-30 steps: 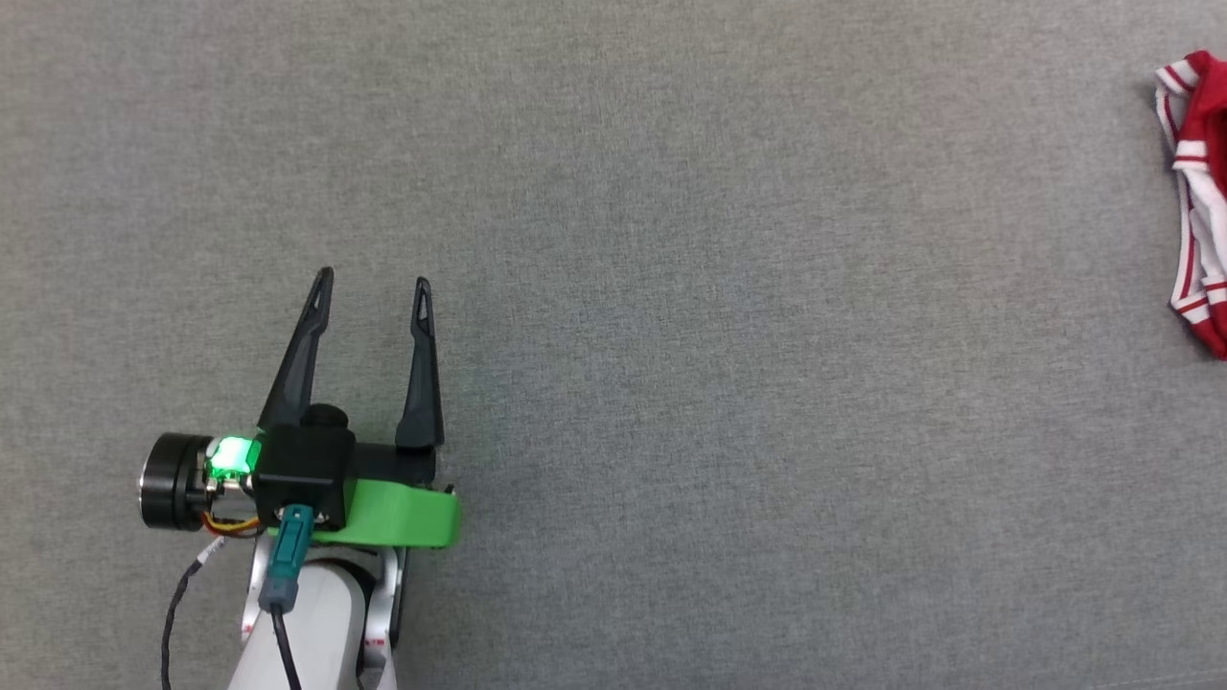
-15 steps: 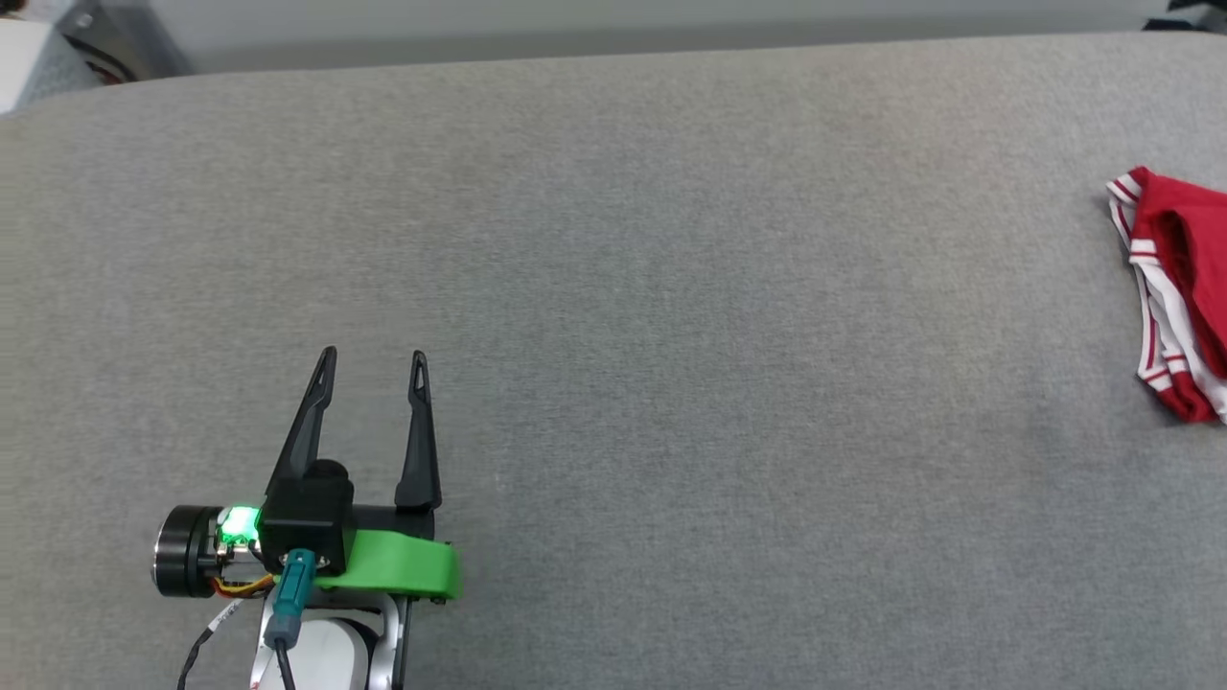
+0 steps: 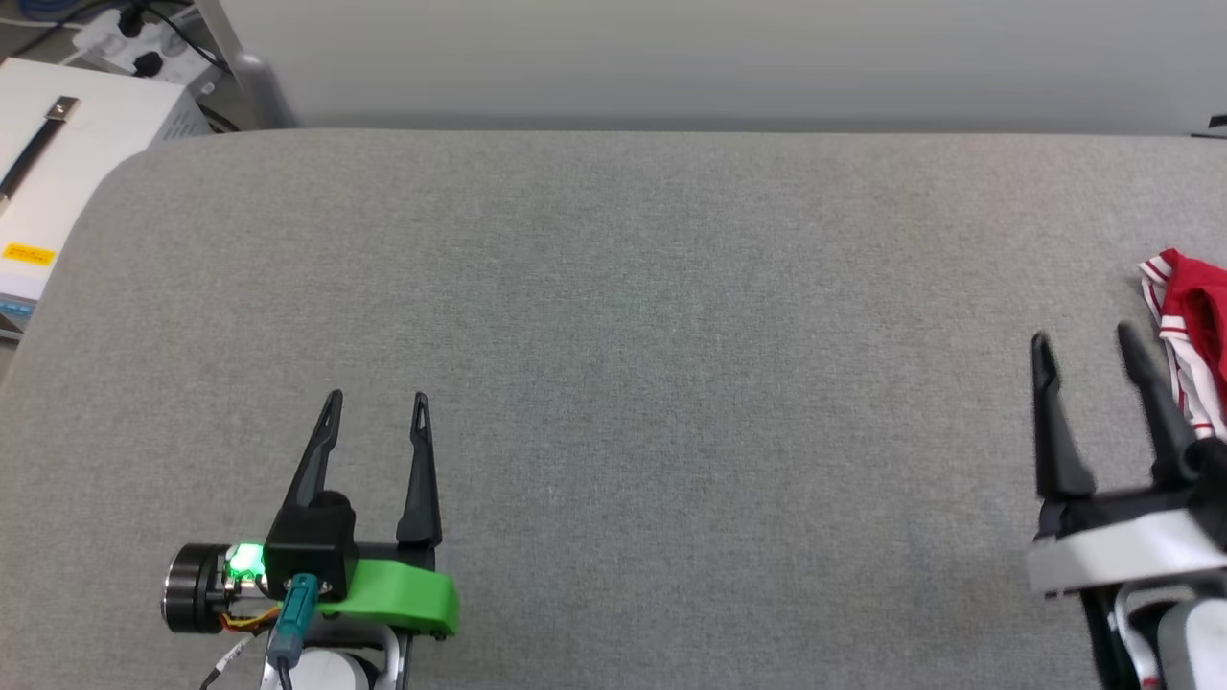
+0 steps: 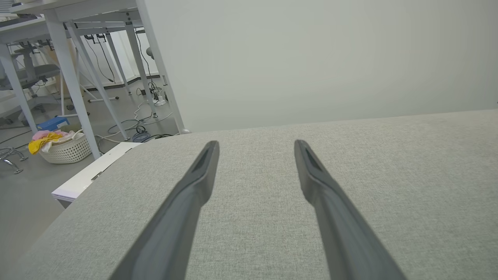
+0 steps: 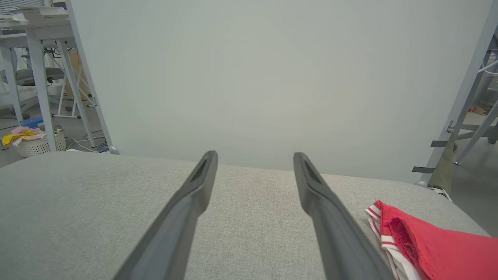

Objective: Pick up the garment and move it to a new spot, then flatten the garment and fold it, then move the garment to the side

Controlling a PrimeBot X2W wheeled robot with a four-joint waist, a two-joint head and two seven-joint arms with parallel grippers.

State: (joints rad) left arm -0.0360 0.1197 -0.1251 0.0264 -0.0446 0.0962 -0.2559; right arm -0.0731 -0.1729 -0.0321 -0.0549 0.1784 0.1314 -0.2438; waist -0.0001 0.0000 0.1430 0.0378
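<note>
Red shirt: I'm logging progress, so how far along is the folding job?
Done: the shirt is folded and lies set aside at the right edge of the table. In hand: nothing; the left gripper and right gripper stand open and empty, the right one beside the shirt. Left: likely nothing more.

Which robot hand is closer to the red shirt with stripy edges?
Right. The right gripper sits just beside the red garment with red-and-white striped trim, on its left; the left gripper is far away across the grey padded surface.
</note>
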